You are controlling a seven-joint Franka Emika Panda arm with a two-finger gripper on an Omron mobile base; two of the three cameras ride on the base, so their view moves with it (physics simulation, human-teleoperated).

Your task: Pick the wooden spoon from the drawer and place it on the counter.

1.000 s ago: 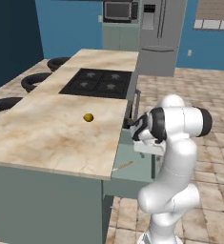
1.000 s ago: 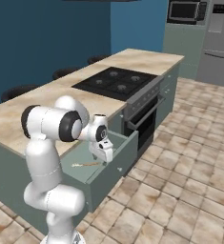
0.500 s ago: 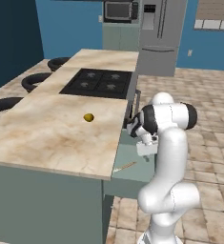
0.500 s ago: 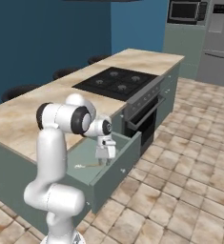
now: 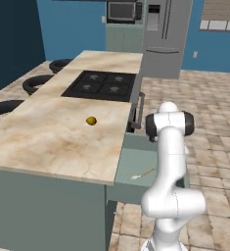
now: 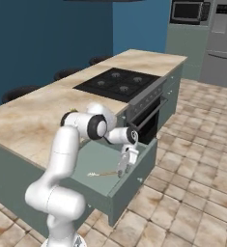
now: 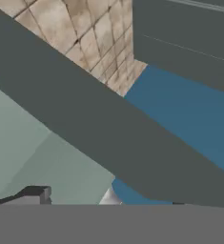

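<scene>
In the open drawer (image 6: pixel 144 159), pulled out from the desk's front: the wooden spoon (image 6: pixel 103 173) lies flat on the pale green floor, toward the drawer's near end, close to the front wall. Also seen from the left base view as a thin tan sliver (image 5: pixel 143 173) on the floor. Long axis runs roughly across the drawer's width, slightly skewed; which end carries the bowl is too small to tell.

Gripper (image 6: pixel 122 169) hangs inside the drawer space, pointing down. Fingers spread wide, nothing between them. The spoon's nearer end sits just beside the fingertips, the rest of the stick trailing away toward the desk side and toward the robot's base. Not touching, as far as the right base view shows. The hand view catches a drawer wall running diagonally and a patch of green floor, no spoon in it; so the spoon probably lies off to one side of the fingers' line.

Judgement: the coming move pushes the drawer's front wall outward, opening the drawer further.

Drawer contents: the spoon alone, as far as visible. On the desk (image 5: pixel 53 142): a small yellow ball (image 5: pixel 91 120), near the black stovetop (image 5: pixel 101 85), well apart from the drawer.
</scene>
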